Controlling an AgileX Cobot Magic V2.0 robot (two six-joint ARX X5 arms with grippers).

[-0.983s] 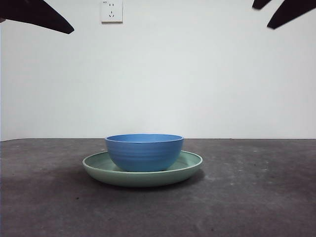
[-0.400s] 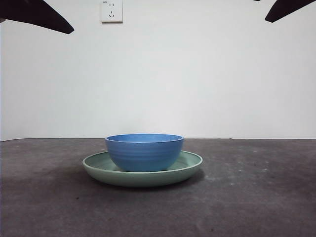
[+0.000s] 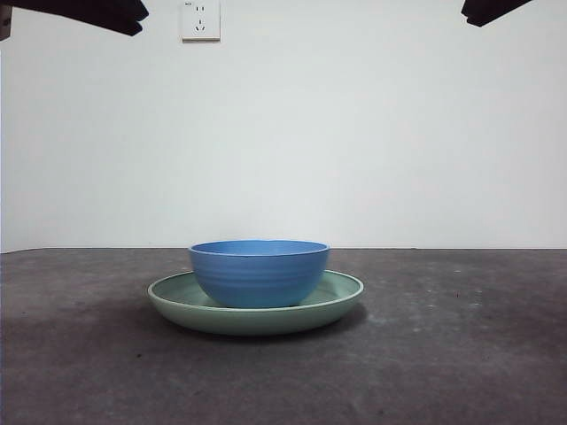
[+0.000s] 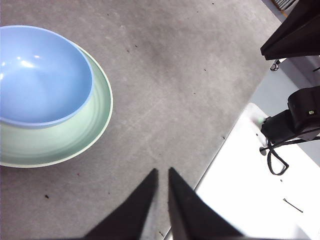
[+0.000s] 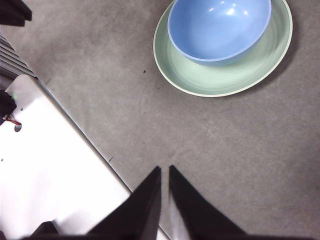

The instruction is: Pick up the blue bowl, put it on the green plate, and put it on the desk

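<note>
Blue bowl (image 3: 259, 272) seated upright inside green plate (image 3: 341, 297), plate flat on grey tabletop (image 3: 461, 345). Left claw (image 4: 161, 175) and right claw (image 5: 164, 172) both raised well clear of the dishes, jaws narrowed to a thin slit, gripping nothing.

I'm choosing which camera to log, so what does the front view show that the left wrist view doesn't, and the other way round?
Only the front view shows the wall socket and the bowl's ridged outside. Only the left wrist view shows the bowl's inside, the left claw nearly shut above the desk, and the white board past the desk's edge. Both show the blue bowl sitting on the green plate on the desk.
</note>
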